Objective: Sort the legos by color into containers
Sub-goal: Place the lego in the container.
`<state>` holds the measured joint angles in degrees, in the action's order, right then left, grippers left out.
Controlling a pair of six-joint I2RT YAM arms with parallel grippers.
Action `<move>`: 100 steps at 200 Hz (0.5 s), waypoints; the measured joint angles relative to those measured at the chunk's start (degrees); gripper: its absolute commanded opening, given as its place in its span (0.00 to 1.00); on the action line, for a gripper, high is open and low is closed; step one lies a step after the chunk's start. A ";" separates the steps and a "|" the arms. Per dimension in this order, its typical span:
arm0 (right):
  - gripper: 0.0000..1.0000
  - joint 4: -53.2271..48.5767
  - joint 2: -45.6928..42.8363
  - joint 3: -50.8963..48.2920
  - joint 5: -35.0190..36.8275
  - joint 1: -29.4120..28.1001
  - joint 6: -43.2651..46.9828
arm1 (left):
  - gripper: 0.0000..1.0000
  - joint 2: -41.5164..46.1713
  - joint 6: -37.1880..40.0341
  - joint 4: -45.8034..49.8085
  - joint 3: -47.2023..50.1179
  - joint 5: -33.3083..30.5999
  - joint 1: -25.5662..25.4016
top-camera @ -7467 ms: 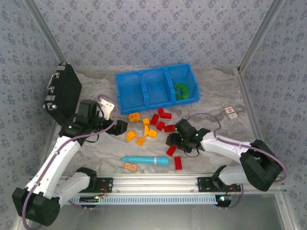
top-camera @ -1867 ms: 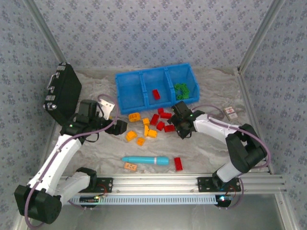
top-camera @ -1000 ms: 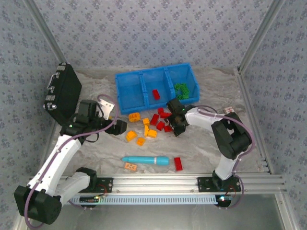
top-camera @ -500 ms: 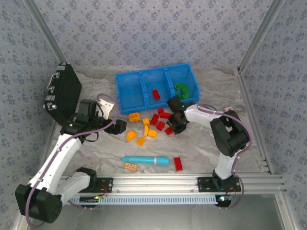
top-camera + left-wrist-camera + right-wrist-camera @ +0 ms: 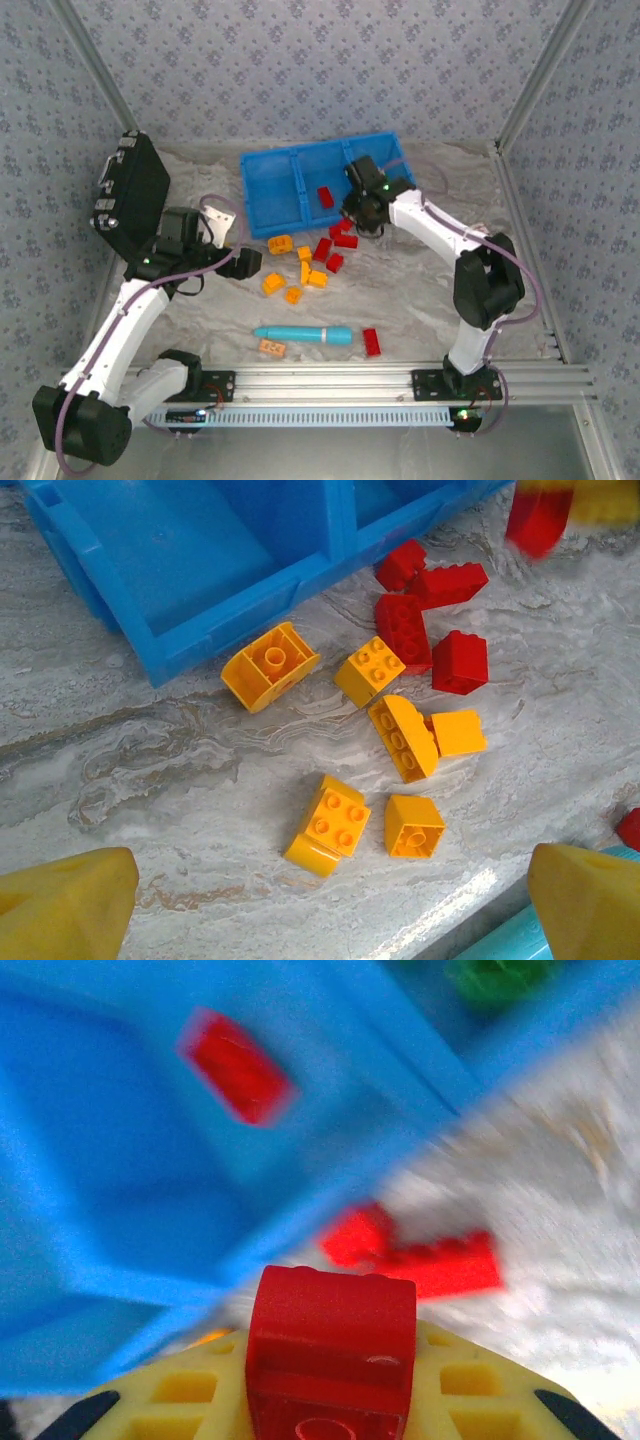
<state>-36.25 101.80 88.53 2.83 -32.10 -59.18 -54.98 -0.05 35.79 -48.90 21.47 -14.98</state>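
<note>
R gripper (image 5: 358, 213) clamped on 1 red lego (image 5: 331, 1345) — L gripper (image 5: 244, 262) jaws wide open.

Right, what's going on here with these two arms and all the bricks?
Two robot arms are sorting plastic bricks by colour into a blue tray. The right gripper is shut on a red brick at the tray's front edge, near the middle compartment, where one sorted brick already lies. The left gripper hangs open beside the orange bricks, holding nothing. Several loose red bricks lie on the table, unsorted.
</note>
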 measured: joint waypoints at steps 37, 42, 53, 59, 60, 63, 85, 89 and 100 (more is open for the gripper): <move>0.28 1.27 3.82 12.04 4.31 -2.03 14.25 | 1.00 0.00 0.00 0.00 0.00 0.00 0.00; 0.28 1.70 5.05 13.03 4.87 -2.29 16.17 | 1.00 0.00 0.00 0.00 0.00 0.00 0.02; 0.28 2.82 7.87 14.56 6.12 -2.86 20.06 | 1.00 0.00 0.00 0.00 0.00 0.00 0.11; 0.28 3.28 9.55 15.26 6.99 -3.23 22.23 | 1.00 0.00 0.00 0.00 0.00 0.00 0.11; 0.28 3.45 10.01 15.41 7.26 -3.37 22.88 | 1.00 0.00 0.00 0.00 0.00 0.00 0.11; 0.28 3.65 10.84 15.72 7.72 -3.58 23.93 | 1.00 0.00 0.00 0.00 0.00 -0.02 0.11; 0.29 4.57 16.46 17.16 11.67 -5.38 31.28 | 1.00 0.00 0.00 0.00 0.00 -0.04 0.33; 0.30 4.57 17.44 17.53 12.35 -5.66 32.57 | 1.00 0.00 0.00 0.00 0.00 -0.02 0.37; 0.31 4.68 19.61 18.67 13.62 -6.32 35.23 | 1.00 0.00 0.00 0.00 0.00 -0.04 0.37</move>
<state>-31.57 121.40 107.20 16.45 -38.41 -23.94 -54.98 -0.05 35.79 -48.90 21.43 -14.61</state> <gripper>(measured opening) 0.314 0.998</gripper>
